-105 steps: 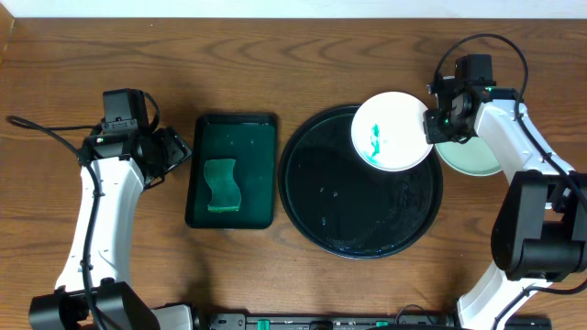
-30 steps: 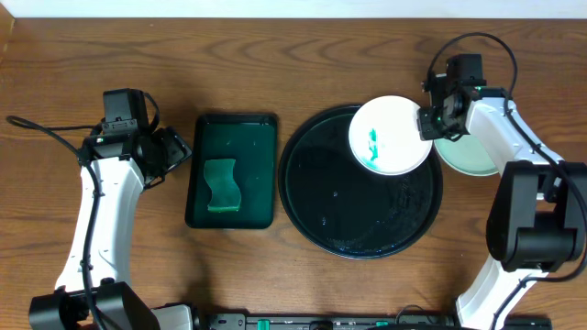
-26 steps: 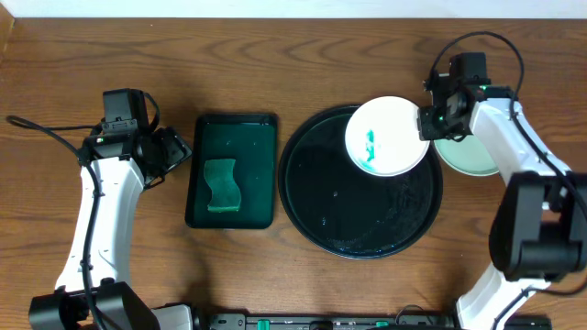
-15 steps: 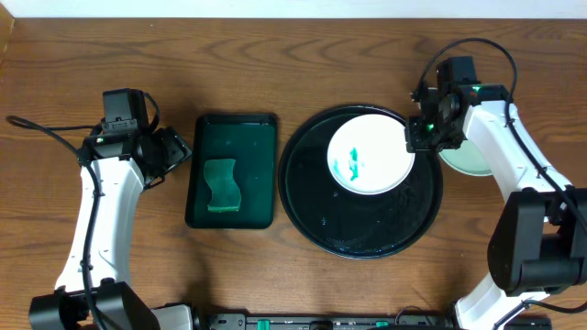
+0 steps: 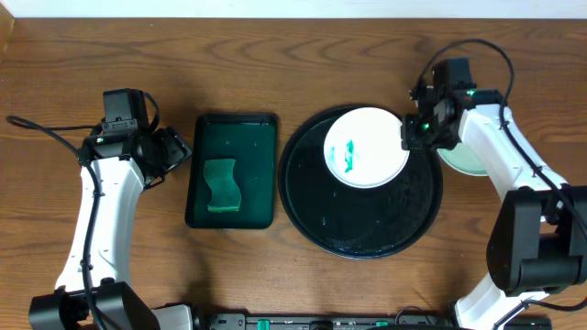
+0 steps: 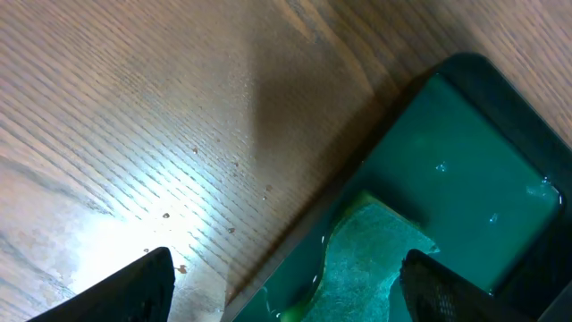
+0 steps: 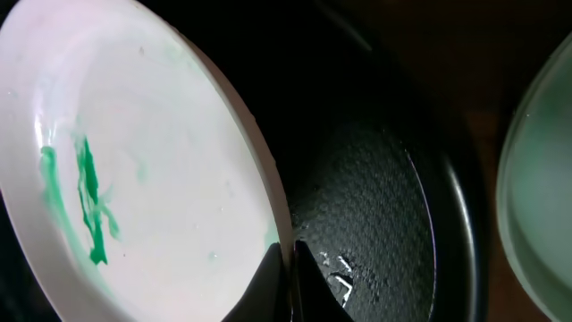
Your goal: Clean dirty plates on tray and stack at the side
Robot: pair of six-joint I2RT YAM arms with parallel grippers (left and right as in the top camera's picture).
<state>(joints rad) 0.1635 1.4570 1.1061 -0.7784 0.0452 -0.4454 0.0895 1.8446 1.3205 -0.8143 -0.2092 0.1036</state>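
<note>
1. Right gripper (image 5: 409, 136): jaws pinched on the rim of the small white round plate (image 5: 366, 148), presenting it over the large glossy black round tray (image 5: 367, 225), green smear upward for wiping.
2. Left gripper (image 5: 174, 151): jaws spread wide, empty, beside the dark green rectangular tray (image 5: 231, 128) holding the wavy green sponge (image 5: 220, 185), likely its next pickup.
3. Pale mint round plate (image 5: 470, 163): just right of the black tray, apparently the stacking spot.
</note>
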